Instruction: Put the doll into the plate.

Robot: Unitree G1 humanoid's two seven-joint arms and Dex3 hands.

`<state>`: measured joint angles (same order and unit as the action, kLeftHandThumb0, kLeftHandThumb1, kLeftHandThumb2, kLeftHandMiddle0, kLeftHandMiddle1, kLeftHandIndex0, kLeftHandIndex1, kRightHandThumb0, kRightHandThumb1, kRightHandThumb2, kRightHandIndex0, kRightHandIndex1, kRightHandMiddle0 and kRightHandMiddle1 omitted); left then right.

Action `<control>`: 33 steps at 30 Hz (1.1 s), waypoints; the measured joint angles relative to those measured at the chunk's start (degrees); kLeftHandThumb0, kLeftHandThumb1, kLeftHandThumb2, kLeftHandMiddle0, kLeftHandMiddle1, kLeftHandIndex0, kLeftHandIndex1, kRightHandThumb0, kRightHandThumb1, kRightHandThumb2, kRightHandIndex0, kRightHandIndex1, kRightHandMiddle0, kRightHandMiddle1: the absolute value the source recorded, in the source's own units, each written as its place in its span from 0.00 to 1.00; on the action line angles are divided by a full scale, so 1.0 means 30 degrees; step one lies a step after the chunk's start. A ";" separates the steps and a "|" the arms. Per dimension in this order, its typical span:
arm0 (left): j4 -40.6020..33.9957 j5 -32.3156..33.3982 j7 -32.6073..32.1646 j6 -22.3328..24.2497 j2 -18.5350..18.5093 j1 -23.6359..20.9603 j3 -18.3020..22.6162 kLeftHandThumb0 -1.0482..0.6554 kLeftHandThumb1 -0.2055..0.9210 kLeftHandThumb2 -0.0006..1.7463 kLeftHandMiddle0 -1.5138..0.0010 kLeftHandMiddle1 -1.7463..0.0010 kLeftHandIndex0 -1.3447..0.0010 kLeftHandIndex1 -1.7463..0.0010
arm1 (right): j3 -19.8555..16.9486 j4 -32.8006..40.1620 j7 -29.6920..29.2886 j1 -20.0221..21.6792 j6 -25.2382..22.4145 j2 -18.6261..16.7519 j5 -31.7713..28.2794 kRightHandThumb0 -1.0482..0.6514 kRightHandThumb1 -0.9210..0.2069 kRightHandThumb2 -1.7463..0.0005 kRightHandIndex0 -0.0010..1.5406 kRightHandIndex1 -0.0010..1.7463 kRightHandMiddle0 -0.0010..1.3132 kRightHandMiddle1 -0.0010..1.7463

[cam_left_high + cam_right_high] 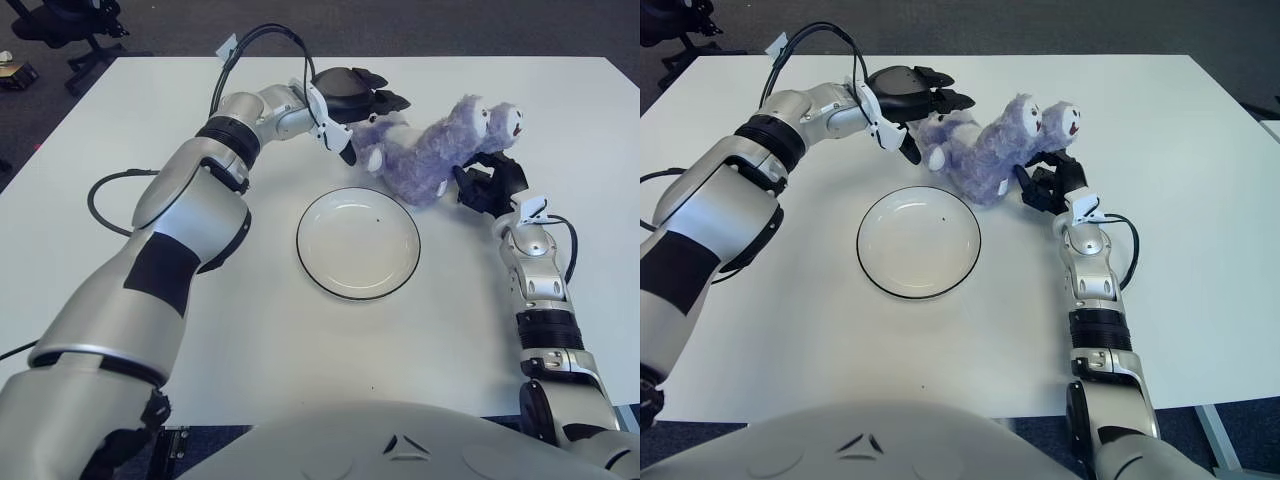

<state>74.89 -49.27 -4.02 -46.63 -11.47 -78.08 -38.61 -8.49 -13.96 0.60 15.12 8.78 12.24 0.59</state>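
Left eye view: fluffy lavender plush doll (440,152) with two pale faces lies on the white table (150,120), just beyond the far right rim of the round white plate with thin dark edge (358,243); doll is outside the plate, its lower end close to the rim, not over the dish. Left hand (362,98), black fingers on a silver arm, reaches in from the left and sits at the doll's left end; fingers spread open over the pale-footed limbs there, not yet a grip on the doll. Right hand (490,185) comes up from the lower right, black fingers pressed into the doll's right side just under the heads, closed against the plush. Black cable (105,190) loops off the left forearm over the table. Black office chair (70,25) on the dark floor past the table's far left corner. Right eye view: same layout, doll (995,150) beyond and right of the plate (919,242), heads pointing right and slightly raised. Left hand (920,95) covers the doll's left end from above, one finger hanging down beside it. Right hand (1050,180) fingers wrapped into the fur below the heads, holding the doll. Plate holds nothing but a tiny dark speck.
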 measured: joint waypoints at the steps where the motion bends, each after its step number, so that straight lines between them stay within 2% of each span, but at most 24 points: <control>1: 0.0003 0.0054 0.0087 0.0044 0.0046 0.0000 0.0022 0.29 0.92 0.00 0.65 0.96 0.68 0.96 | -0.0019 0.0002 -0.0039 -0.0005 0.0088 -0.0038 0.0000 0.39 0.21 0.56 0.55 1.00 0.32 0.95; 6: 0.0012 0.0296 0.0399 0.0210 0.0193 0.0000 0.0081 0.29 0.92 0.00 0.65 0.96 0.68 0.96 | -0.0051 0.0034 -0.0182 -0.0018 0.0335 -0.0165 0.0005 0.39 0.22 0.55 0.56 1.00 0.31 0.96; 17: 0.0453 0.0371 0.0841 0.1660 0.0986 0.0000 0.0078 0.28 0.93 0.00 0.66 0.97 0.71 0.97 | -0.0055 0.0309 -0.0528 -0.0134 0.0880 -0.0511 0.0024 0.39 0.24 0.52 0.56 1.00 0.30 0.98; 33: 0.0767 0.0675 0.2473 0.3267 0.1696 0.0002 0.0193 0.24 0.93 0.00 0.75 1.00 0.85 1.00 | -0.0023 0.0334 -0.0517 -0.0384 0.3605 -0.1003 -0.0013 0.39 0.25 0.49 0.57 1.00 0.29 1.00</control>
<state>77.19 -47.24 3.40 -36.83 -6.38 -78.07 -38.03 -8.56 -12.95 -0.95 13.97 19.60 9.23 0.55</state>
